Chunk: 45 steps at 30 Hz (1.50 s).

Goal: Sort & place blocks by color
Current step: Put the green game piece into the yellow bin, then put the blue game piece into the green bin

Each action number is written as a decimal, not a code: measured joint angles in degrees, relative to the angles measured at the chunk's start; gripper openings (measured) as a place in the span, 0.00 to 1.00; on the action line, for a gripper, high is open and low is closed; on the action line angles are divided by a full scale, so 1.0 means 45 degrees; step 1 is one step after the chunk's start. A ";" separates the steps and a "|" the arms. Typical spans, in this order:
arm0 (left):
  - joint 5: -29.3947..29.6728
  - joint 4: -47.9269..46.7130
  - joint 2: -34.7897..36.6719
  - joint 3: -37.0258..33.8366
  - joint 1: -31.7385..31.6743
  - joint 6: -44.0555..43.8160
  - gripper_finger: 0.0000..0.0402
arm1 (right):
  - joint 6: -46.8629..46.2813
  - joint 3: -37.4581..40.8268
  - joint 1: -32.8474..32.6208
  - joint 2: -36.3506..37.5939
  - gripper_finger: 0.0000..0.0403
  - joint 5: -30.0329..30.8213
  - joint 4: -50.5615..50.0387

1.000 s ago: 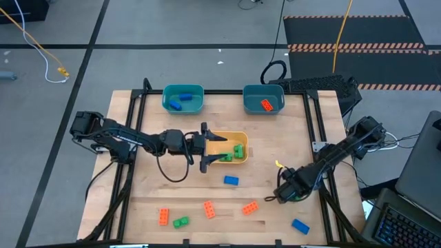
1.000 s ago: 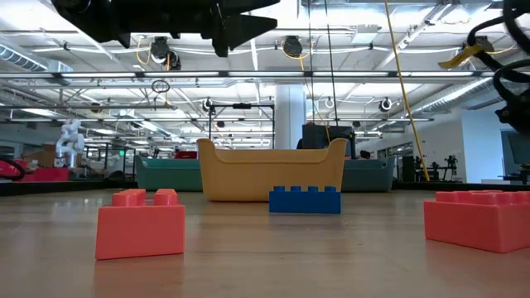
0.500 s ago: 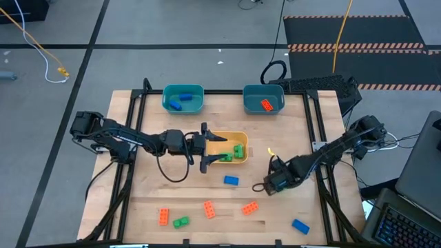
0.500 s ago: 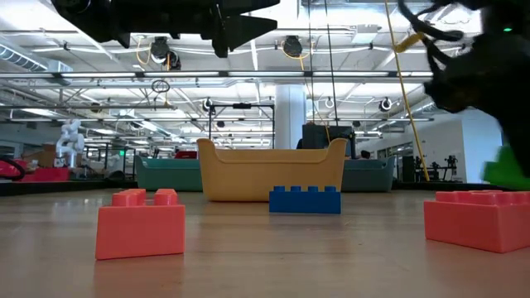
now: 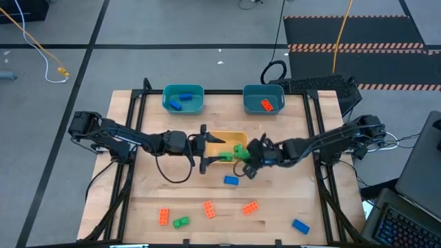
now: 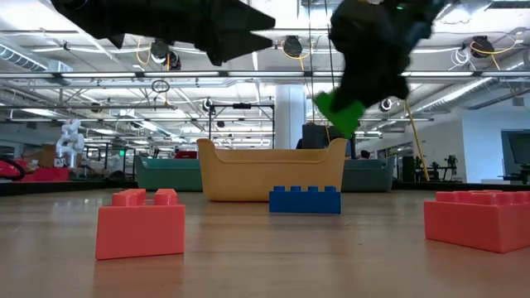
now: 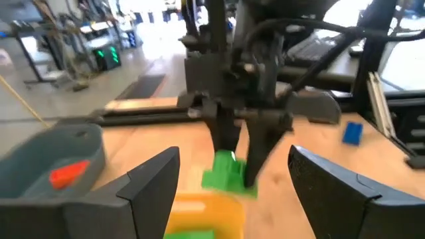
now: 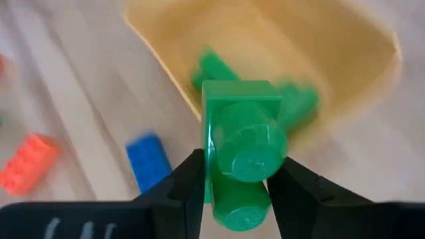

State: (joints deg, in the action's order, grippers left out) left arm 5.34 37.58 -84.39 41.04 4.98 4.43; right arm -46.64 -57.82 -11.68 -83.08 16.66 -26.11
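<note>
My right gripper [image 8: 234,189] is clamped on a green block [image 8: 240,149], its fingers pressing the brick's two flanks with the studs facing my wrist camera, and it hangs in the air at the right-hand edge of the yellow-orange bin [image 5: 233,138]. The relation I care about is that the bin lies just ahead of and below the held block, toward the table's middle, with other green blocks [image 5: 238,151] already lying inside it; the held brick's long axis points roughly down toward the bin's near wall, so I judge a short push inward is wanted before letting go, or it may catch the rim and tumble out. My left gripper [image 5: 211,146] hovers over the opposite side of the same bin with its fingers spread apart and nothing between them, so the two arms face each other closely across it and I'd mind that gap. Outward on the wooden table [image 5: 275,213] a blue block [image 5: 231,180] lies just beside the bin, three orange blocks [image 5: 208,209] and one green one sit along the near edge, and another blue lies at the near right corner. Two teal bins [image 5: 183,98] at the far edge hold blue and orange bricks. Beyond is an open workshop with ceiling lights.
</note>
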 joint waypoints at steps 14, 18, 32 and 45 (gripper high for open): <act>0.0404 -0.2111 0.1653 -0.0007 -0.0006 -0.0098 0.70 | 0.3930 0.0005 0.2529 -0.0180 0.32 -0.0286 0.3722; 0.0540 -0.2620 0.1598 -0.0002 -0.0007 -0.0076 0.70 | 0.4203 0.0005 0.2710 -0.0688 0.32 -0.1077 0.4395; 0.0613 -0.3112 0.1605 -0.0002 -0.0016 -0.0034 0.70 | 0.5194 0.0019 0.2774 -0.1527 0.59 -0.0975 0.4909; 0.0618 -0.4223 0.1605 -0.0002 -0.0114 0.0022 0.70 | 0.6853 0.0019 0.2587 -0.1522 0.73 -0.1062 0.5376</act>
State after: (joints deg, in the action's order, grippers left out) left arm 8.12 18.58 -77.17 41.04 4.47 4.53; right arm -15.80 -57.74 -0.04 -89.93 11.88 -1.92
